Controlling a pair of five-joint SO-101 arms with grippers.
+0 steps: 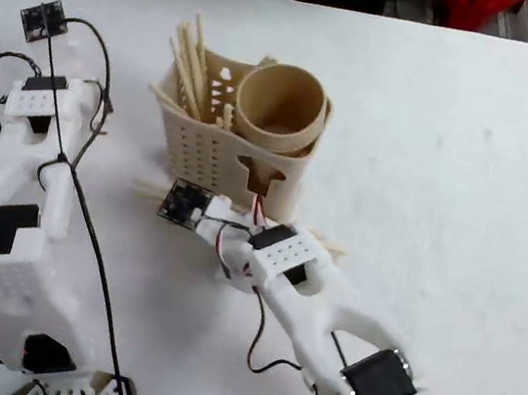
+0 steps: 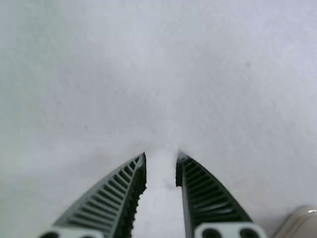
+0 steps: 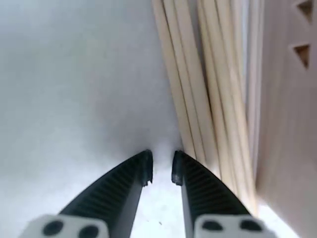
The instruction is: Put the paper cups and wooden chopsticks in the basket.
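Right end effector (image 3: 161, 168): fingers a crack apart, gripping nothing, low over the white worktop (image 3: 74, 74). Just beside it is a loose bunch of pale wooden chopsticks (image 3: 198, 99), five or six (hard to count), lying flat with their long axis along the wall of the cream perforated plastic basket (image 3: 290, 124). Left end effector (image 2: 161, 158) is also slightly open and empty, over bare worktop. Inside the basket there are what look like two nested tan paper cups (image 1: 279, 109), mouths up, plus a standing chopstick bundle (image 1: 192, 69) leaning outward.

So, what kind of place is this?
Likely a robotics lab bench: the left arm and right arm show loose wires, and the white table holds a basket with chopsticks and paper cups.
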